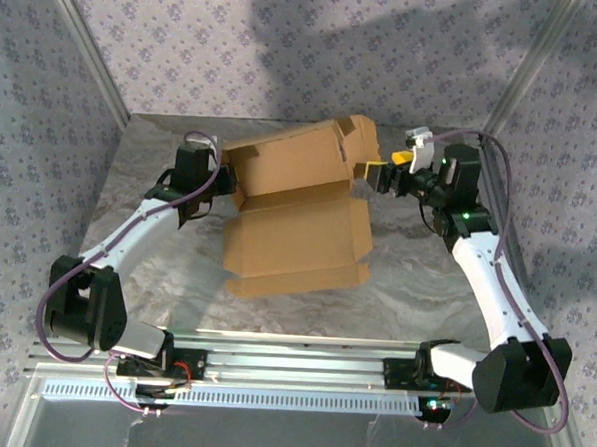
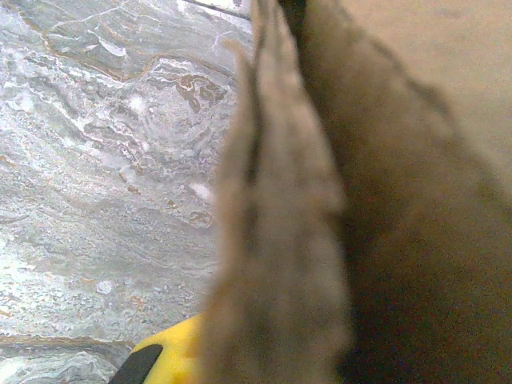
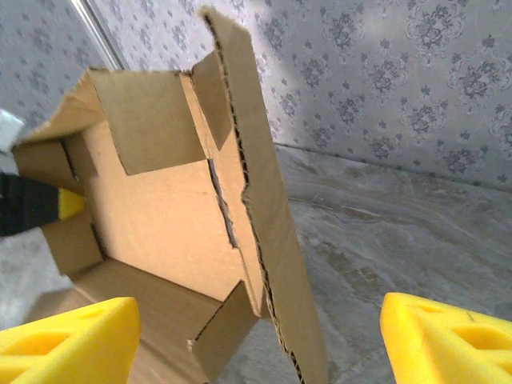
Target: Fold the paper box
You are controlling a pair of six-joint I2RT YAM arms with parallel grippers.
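Half-folded paper box point(image 1: 296, 228) on table point(image 1: 425, 285)

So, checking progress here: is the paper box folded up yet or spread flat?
Partly folded. The paper box has its far walls raised, while its near panel lies flat on the table.

You see one paper box point(image 1: 298, 224), one grey marbled table point(image 1: 425, 290), two arms, the left arm point(image 1: 143, 225) and the right arm point(image 1: 486, 273), two grippers, the left gripper point(image 1: 224, 165) and the right gripper point(image 1: 374, 173), two yellow fingers point(image 3: 68, 340) on the right one
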